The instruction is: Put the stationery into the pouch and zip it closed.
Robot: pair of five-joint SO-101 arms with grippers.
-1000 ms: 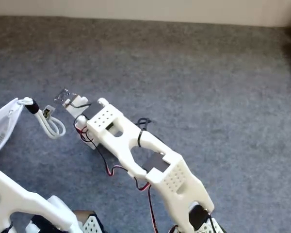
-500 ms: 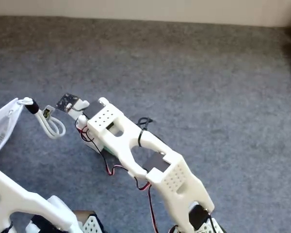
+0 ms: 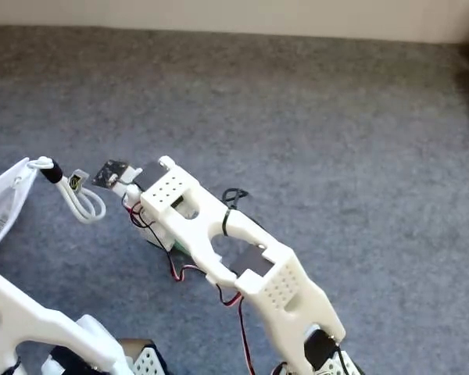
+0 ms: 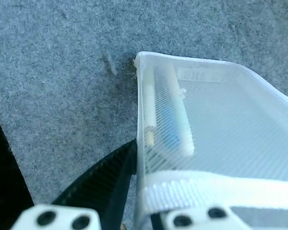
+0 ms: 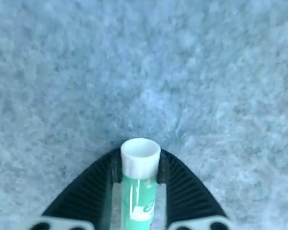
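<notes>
Right jaws clamping glue stick, left jaws pinching pouch, cord loop between

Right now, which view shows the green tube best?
Right wrist view: the green tube, white-capped, sits in the right gripper. High view gives a green sliver under the arm; left wrist view faces the pouch.
</notes>
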